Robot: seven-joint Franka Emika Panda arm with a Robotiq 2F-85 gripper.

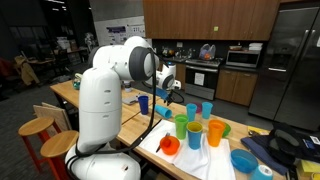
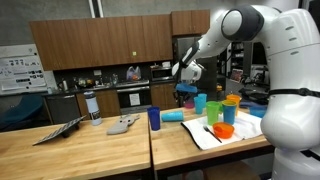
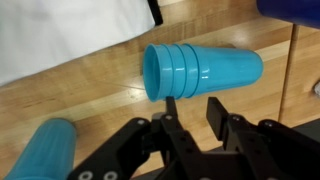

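We hold the gripper (image 3: 193, 113) over the wooden table (image 3: 90, 95) | jaws partly apart, empty | nested light-blue cups lie on their side, not yet gripped

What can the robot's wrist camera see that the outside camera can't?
Only the wrist view shows the separate rims of the nested light blue cups lying on their side, and the gap between the fingers. Only an exterior view shows the white arm and the cabinets. Both show those cups, the wooden table and the white cloth.
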